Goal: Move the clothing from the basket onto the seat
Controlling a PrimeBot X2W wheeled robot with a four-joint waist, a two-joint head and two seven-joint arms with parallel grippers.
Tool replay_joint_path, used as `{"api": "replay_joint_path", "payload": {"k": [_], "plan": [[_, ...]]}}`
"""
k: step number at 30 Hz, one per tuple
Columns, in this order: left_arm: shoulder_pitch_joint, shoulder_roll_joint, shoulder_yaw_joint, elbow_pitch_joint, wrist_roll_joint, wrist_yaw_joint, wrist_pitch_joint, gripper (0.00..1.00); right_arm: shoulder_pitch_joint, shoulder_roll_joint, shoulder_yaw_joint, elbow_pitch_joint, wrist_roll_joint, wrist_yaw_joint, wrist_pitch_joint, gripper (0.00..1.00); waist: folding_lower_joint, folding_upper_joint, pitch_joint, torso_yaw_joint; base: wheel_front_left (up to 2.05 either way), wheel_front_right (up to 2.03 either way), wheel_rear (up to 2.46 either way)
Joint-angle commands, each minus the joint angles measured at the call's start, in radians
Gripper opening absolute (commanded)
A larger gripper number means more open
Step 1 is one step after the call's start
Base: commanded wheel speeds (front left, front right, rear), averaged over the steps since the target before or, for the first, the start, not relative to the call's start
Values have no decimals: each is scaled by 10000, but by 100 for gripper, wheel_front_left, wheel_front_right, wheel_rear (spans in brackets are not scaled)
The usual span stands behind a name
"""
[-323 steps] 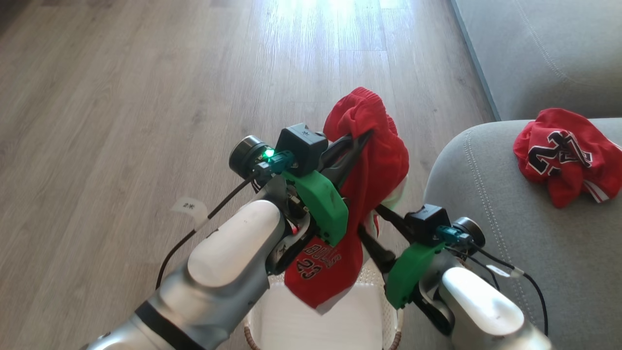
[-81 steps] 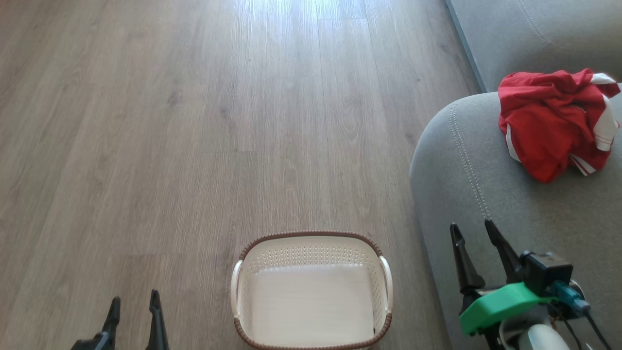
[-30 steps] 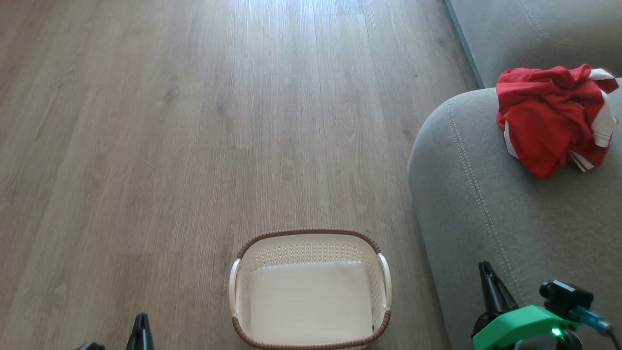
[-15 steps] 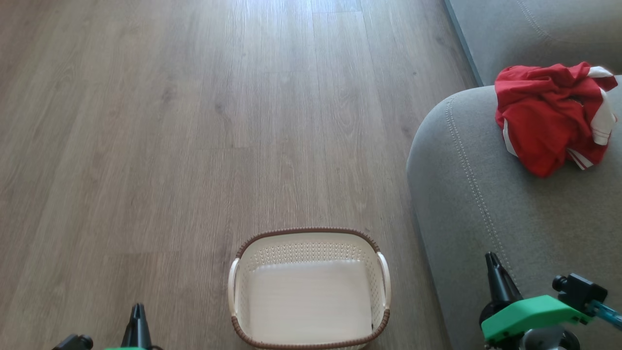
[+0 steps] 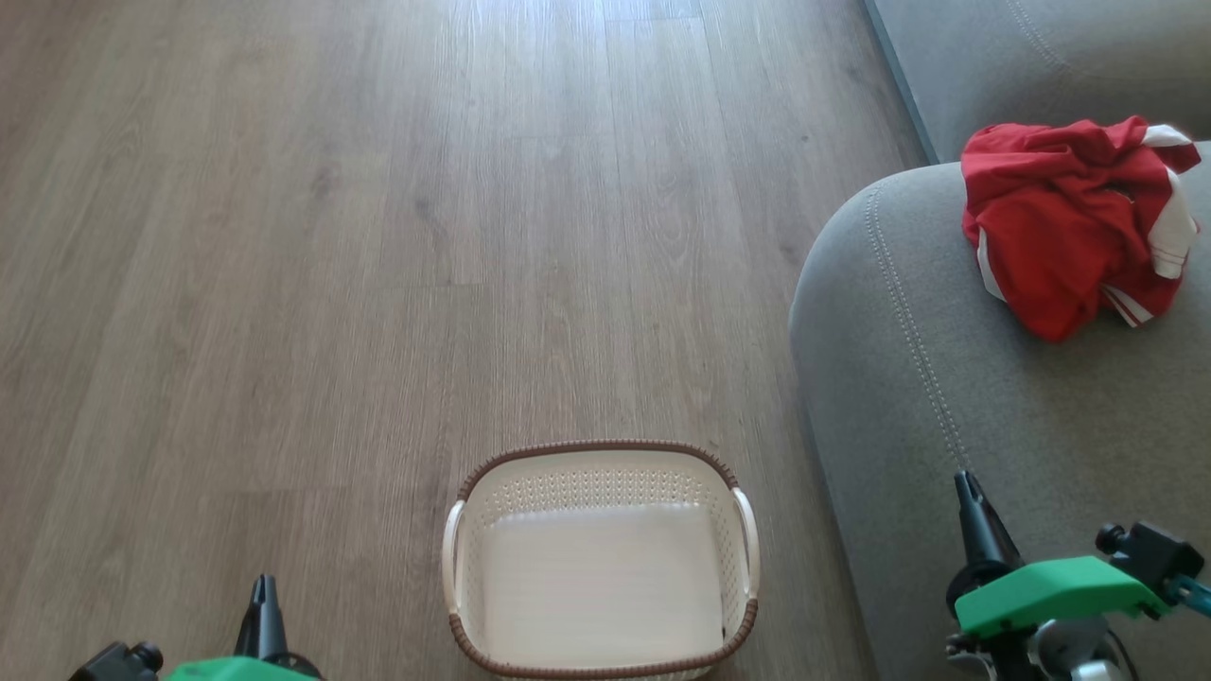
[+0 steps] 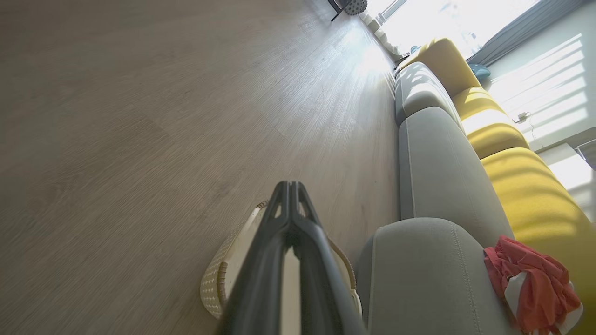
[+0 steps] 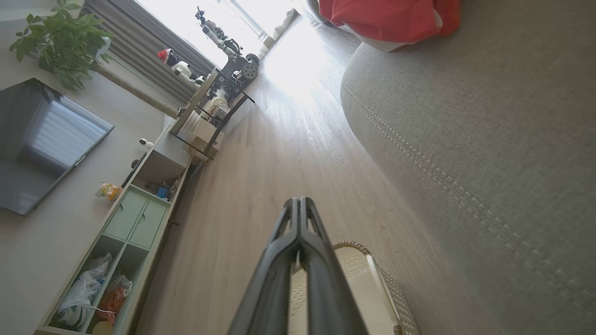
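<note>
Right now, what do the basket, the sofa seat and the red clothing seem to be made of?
The laundry basket looks like cream moulded plastic: perforated walls, brown woven-look rim. The sofa seat cushion seems matte light-grey fabric, with visible stitching. The red clothing appears thin, slightly shiny synthetic cloth, crumpled softly.

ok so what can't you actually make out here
- Clothing, head view: crumpled on the seat; folds hide any numerals and whether it is one garment or two.
- Basket, left wrist view: inside covered by the fingers of the left gripper.
- Clothing, right wrist view: cut by the top edge.
</note>
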Motion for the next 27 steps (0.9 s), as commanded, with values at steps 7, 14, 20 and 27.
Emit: {"api": "replay_joint_path", "payload": {"k": [7,14,20,27], "plan": [[-583,-86,588,-409,-732,-243,230,0,-624,-37,-39,-464,962,0,261,0,0,0,23,-21,0,0,0],[-701,-192,843,-460,-1348,-430,427,0,-712,-52,-104,-535,1757,0,450,0,0,0,46,-41,0,0,0],[-802,-284,1063,-505,-1878,-590,597,0,-788,-67,-157,-595,2445,0,609,0,0,0,66,-59,0,0,0],[-938,-407,1357,-564,-2583,-804,824,0,-889,-92,-222,-677,3367,-1,818,0,0,0,92,-82,0,0,0]]}}
